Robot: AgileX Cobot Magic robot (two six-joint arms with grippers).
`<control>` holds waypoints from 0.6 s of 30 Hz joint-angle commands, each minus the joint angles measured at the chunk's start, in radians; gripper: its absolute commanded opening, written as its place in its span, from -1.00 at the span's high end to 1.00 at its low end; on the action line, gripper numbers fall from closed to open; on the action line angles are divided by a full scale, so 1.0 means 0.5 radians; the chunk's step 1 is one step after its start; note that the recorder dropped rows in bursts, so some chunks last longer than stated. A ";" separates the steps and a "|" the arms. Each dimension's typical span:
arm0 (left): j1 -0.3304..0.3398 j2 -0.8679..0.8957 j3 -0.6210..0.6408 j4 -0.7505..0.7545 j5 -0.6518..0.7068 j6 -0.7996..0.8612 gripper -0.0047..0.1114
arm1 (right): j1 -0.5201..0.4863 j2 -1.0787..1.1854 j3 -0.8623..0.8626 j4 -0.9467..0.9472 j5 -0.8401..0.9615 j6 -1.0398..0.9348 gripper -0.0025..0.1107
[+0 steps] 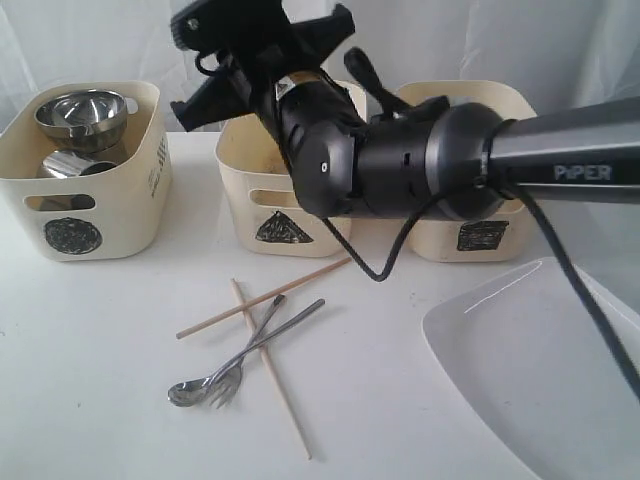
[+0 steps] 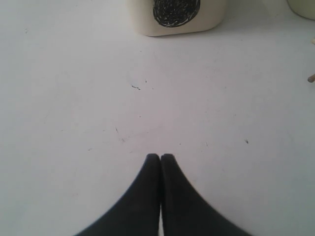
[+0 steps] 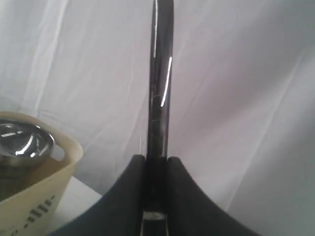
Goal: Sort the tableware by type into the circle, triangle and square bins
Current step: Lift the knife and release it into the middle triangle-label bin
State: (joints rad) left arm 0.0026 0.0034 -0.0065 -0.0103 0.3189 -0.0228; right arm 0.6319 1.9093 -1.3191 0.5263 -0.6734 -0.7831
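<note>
Knife (image 3: 160, 88) in right pincer (image 3: 156, 161) — tip cropped

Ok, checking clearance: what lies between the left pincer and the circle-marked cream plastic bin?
The left wrist view shows only bare white tabletop between left pincer and cream bin.

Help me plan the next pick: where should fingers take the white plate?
Probably the plate by its raised rim facing the spoon, approached low from that side, one finger over, one under. It lies flat and wide, so only the rim offers a pinch.
</note>
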 commanded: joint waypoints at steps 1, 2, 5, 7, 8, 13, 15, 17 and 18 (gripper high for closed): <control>-0.011 -0.007 0.013 -0.008 0.022 0.002 0.92 | -0.152 0.136 0.003 0.044 0.011 0.243 0.96; -0.011 -0.007 0.013 -0.008 0.022 0.002 0.92 | -0.186 0.158 0.003 0.044 0.032 0.287 0.96; -0.011 -0.007 0.013 -0.008 0.022 0.002 0.92 | -0.266 0.187 0.000 0.042 0.060 0.404 0.96; -0.011 -0.007 0.013 -0.008 0.022 0.002 0.92 | -0.299 0.192 0.000 0.042 0.099 0.416 0.96; -0.011 -0.007 0.013 -0.008 0.022 0.002 0.92 | -0.311 0.192 0.000 0.042 0.130 0.395 0.96; -0.011 -0.007 0.013 -0.008 0.022 0.002 0.92 | -0.365 0.192 0.000 -0.062 0.242 0.419 0.89; -0.011 -0.007 0.013 -0.008 0.022 0.002 0.92 | -0.375 0.192 -0.023 -0.109 0.320 0.422 0.79; -0.011 -0.007 0.013 -0.008 0.022 0.002 0.92 | -0.387 0.194 -0.055 -0.185 0.393 0.422 0.66; -0.011 -0.007 0.013 -0.008 0.022 0.002 0.92 | -0.392 0.197 -0.074 -0.195 0.408 0.422 0.60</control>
State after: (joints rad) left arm 0.0026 0.0034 -0.0065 -0.0103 0.3189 -0.0228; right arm 0.4487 2.0128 -1.3309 0.4736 -0.4938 -0.5814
